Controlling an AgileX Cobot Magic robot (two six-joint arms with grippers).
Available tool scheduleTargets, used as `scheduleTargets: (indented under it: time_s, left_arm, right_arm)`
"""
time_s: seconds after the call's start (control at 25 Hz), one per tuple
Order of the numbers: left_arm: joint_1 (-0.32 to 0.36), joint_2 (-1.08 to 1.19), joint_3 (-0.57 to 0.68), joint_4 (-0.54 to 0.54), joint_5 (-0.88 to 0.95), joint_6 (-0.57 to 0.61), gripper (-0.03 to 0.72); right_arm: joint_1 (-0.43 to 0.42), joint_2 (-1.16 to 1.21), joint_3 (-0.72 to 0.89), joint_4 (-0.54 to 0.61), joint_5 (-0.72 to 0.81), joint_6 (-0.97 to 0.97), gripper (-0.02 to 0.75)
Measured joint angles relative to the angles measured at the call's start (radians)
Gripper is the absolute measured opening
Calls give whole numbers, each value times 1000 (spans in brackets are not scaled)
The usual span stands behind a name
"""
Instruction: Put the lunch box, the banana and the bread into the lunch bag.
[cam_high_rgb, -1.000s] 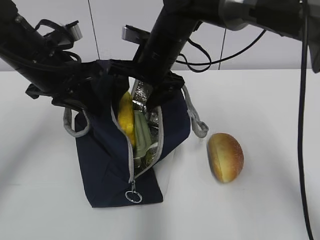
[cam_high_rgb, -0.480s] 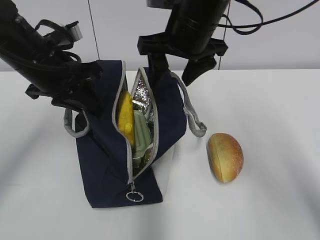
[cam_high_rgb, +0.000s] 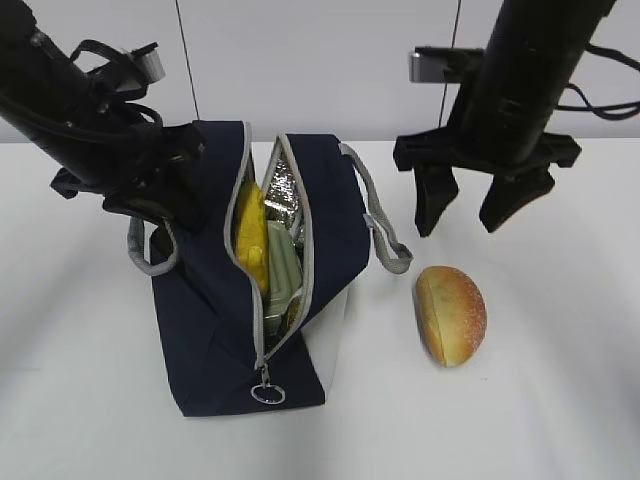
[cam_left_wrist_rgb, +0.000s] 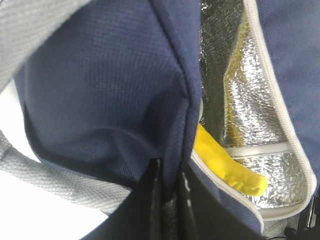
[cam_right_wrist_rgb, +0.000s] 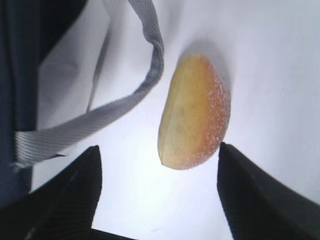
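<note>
The navy lunch bag (cam_high_rgb: 205, 300) stands unzipped at centre left. The yellow banana (cam_high_rgb: 251, 235) and the sage-green lunch box (cam_high_rgb: 283, 265) stand on end inside it, against the silver foil lining. The banana also shows in the left wrist view (cam_left_wrist_rgb: 225, 165). My left gripper (cam_left_wrist_rgb: 170, 195) is shut on the bag's left wall fabric (cam_left_wrist_rgb: 172, 100), holding the opening apart. The golden-brown bread (cam_high_rgb: 451, 314) lies on the white table to the right of the bag. My right gripper (cam_high_rgb: 482, 215) is open and empty, hovering just behind and above the bread (cam_right_wrist_rgb: 195, 112).
The bag's grey handle (cam_high_rgb: 385, 235) hangs toward the bread and also shows in the right wrist view (cam_right_wrist_rgb: 100, 120). A zipper pull ring (cam_high_rgb: 266, 392) lies at the bag's front. White table (cam_high_rgb: 540, 410) stretches around; a wall runs behind.
My right gripper has come out of the bag's opening and swung right, and is now over the bread. The bag's mouth stands a little less wide open. The left arm has not moved.
</note>
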Motion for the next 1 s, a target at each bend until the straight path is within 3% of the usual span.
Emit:
scheduleTargets:
  time_s: [0.36,0.84,1.0]
  left_arm:
    - [0,0,0,20,9,0,29]
    - [0,0,0,62,12,0,29]
    - [0,0,0,89,14,0,29]
  right_arm:
    - [-1,-19,239,0,-136,103,534]
    - [-1,0,249,-40,-254,140,536]
    - [-1,2,249,-52,-304,145,629]
